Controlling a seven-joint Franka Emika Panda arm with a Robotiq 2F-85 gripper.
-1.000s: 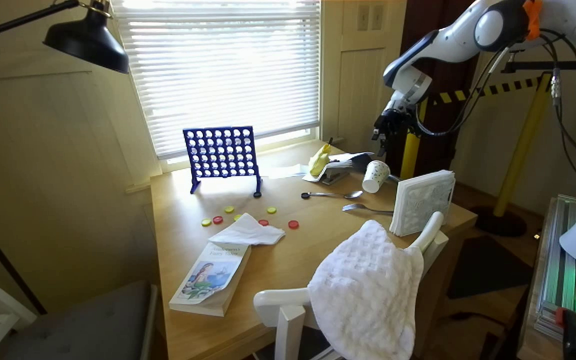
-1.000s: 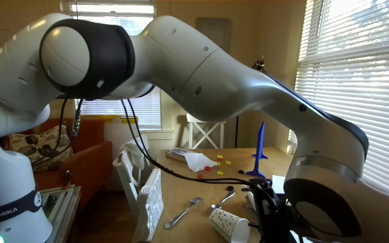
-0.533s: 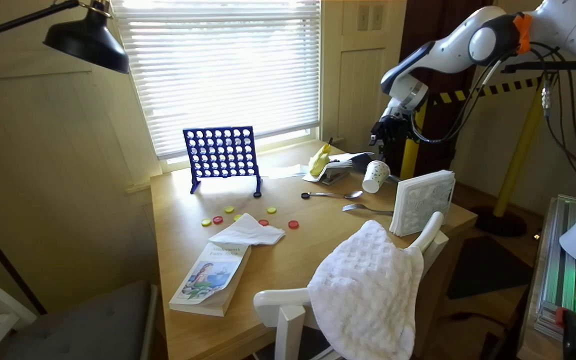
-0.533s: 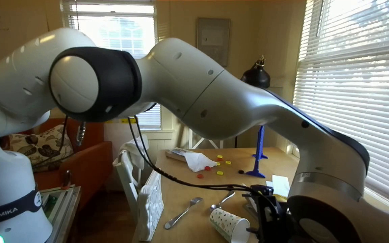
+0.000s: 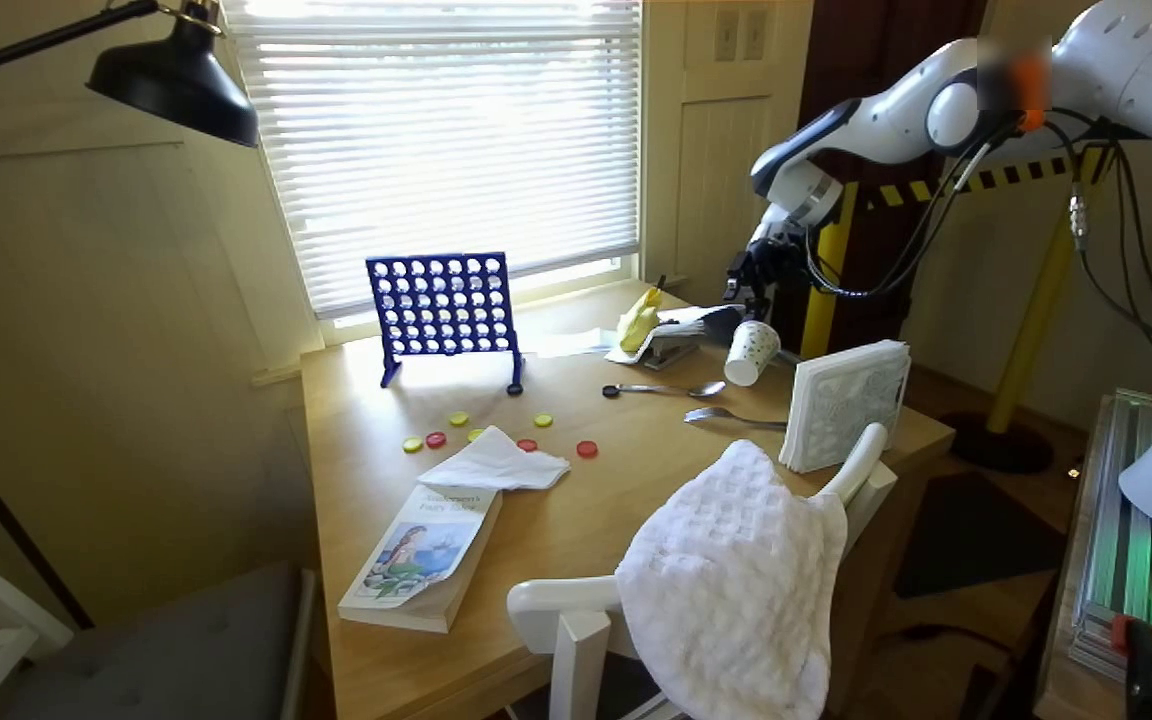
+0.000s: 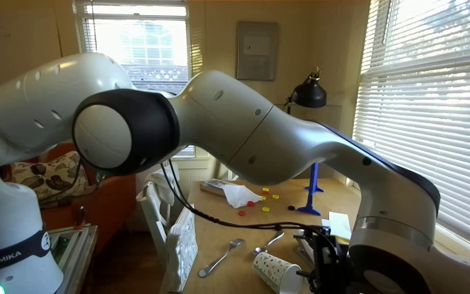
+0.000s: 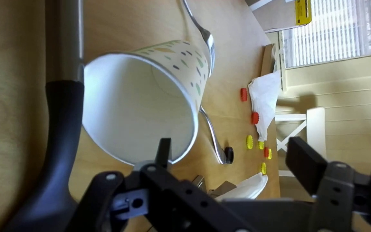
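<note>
Your gripper [image 7: 233, 151] is spread wide, its 2 fingers [image 7: 306, 164] well apart, and it has hold of nothing. The step in hand looks like lining up on the paper cup [image 7: 145, 106], which lies tipped over with its mouth turned towards your gripper. From here, the next move seems to call for a slow, small correction that sets the cup's rim squarely between your 2 fingers; a light cup like that would probably roll or slide if you pushed it.

In the wrist view, the cup sits to the left. The left-hand finger overlaps the edge of its mouth; you cannot tell whether it is inside, touching the rim or just in front. The right-hand finger stands apart, to the right of the cup. In an exterior view, the cup lies at the far right of the table [image 5: 596, 520], your gripper just above it on the far side, the spoon [image 5: 681, 389] to its left and the fork [image 5: 731, 418] on its near side. Watch the black-and-metal utensil [image 7: 63, 125], just left of the cup's mouth in the wrist view.
</note>
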